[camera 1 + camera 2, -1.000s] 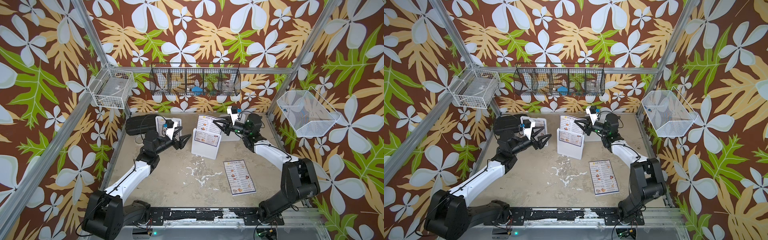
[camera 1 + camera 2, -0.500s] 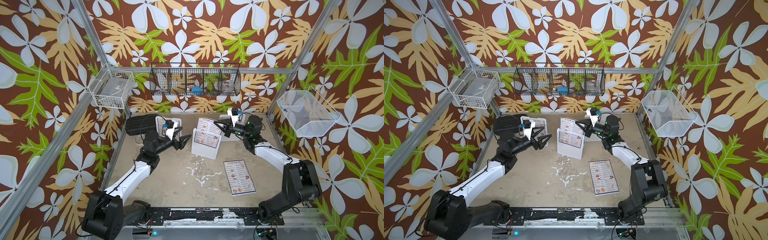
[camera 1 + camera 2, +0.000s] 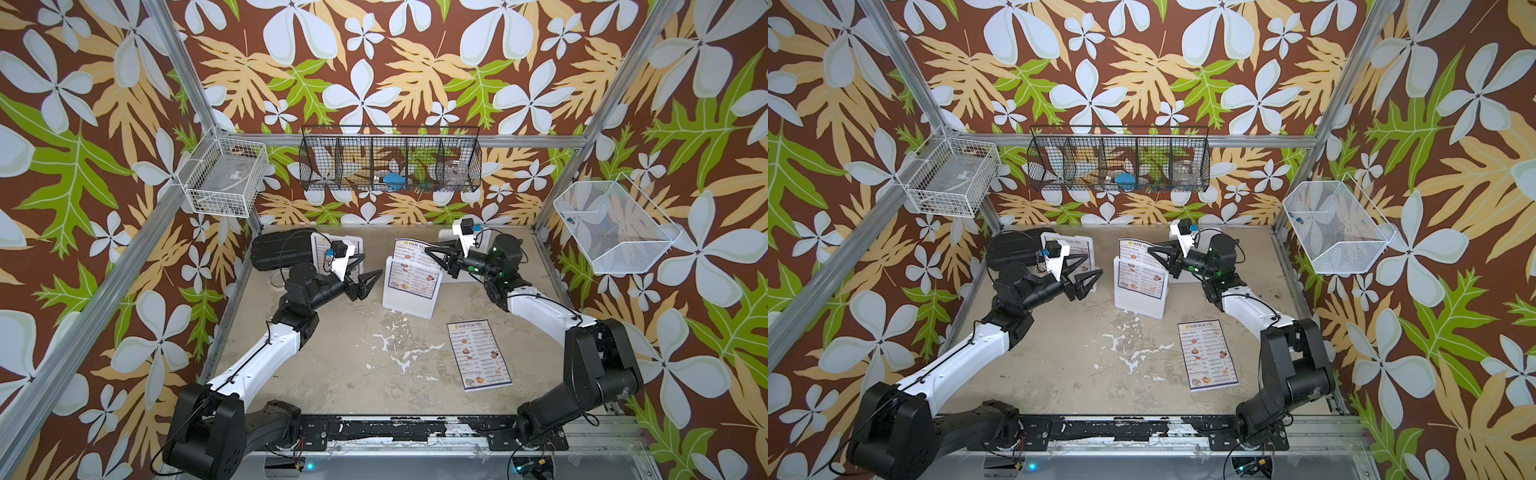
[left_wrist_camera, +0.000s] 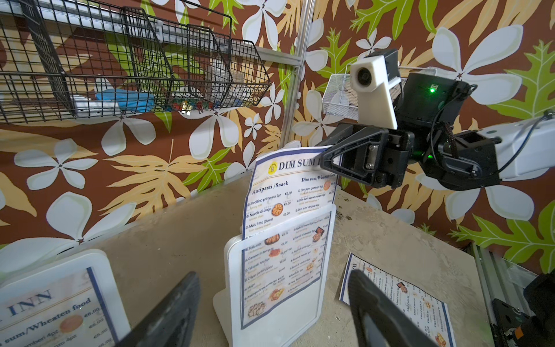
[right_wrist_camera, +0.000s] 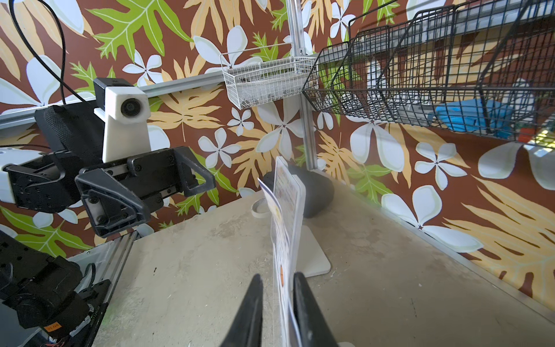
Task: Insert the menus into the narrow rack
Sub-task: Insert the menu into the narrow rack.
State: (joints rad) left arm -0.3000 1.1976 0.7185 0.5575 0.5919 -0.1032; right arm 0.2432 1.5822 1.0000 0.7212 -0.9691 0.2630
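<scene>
Three menus [image 3: 478, 354] look thin, bendy, slippery; pinch the top edge. Right jaws sit narrow, loose around a corner of the middle menu [image 4: 288, 195]; left jaws wide, empty.

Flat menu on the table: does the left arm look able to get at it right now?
Probably, at a stretch. The left gripper is open and empty, and the flat menu lies uncovered, but the rack stands near the straight path and reach is uncertain.
</scene>
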